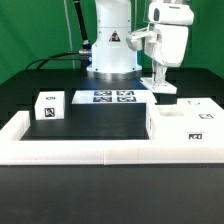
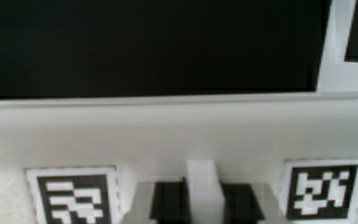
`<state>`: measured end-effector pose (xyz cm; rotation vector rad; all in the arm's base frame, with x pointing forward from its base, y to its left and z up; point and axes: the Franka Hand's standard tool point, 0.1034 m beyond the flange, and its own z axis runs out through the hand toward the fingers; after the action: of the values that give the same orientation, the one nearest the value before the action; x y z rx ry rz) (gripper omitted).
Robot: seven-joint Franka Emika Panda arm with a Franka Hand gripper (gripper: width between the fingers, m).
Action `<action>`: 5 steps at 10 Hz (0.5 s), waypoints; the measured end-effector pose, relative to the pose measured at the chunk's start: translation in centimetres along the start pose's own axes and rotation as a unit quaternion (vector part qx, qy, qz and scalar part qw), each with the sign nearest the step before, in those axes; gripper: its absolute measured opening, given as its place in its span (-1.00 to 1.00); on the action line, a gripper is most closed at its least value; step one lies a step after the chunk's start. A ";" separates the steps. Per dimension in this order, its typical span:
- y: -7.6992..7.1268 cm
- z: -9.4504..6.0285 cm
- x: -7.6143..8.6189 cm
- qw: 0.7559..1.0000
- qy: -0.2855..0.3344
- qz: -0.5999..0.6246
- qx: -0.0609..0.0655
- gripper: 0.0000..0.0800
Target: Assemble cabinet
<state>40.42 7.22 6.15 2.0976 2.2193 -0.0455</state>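
My gripper [image 1: 159,80] reaches down at the back of the exterior view's right, onto a small white cabinet piece [image 1: 163,89] on the black table. In the wrist view my gripper [image 2: 201,192] has its dark fingers [image 2: 165,203] on either side of a thin white ridge of this cabinet piece [image 2: 158,130], which carries two tags, and the jaws look shut on it. A white cube-like cabinet piece [image 1: 48,106] with a tag stands at the left. A larger white box piece [image 1: 185,122] lies at the right, near the front.
The marker board [image 1: 112,97] lies in front of the robot base [image 1: 110,50]. A low white rim wall [image 1: 90,152] runs along the table's front. Cables hang behind the base on the left.
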 end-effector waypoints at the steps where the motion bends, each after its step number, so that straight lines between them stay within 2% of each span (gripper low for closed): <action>1: 0.0 0.0 0.0 1.000 0.000 0.000 0.000 -0.82; 2: 0.2 0.1 -0.1 1.000 -0.003 0.000 0.004 -0.82; 4: 2.5 0.3 -0.7 1.000 -0.022 0.006 0.017 -0.82; 5: 3.2 0.3 -0.9 0.999 -0.025 0.006 0.018 -0.82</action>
<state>43.64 6.50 6.07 2.1044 2.1934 -0.1375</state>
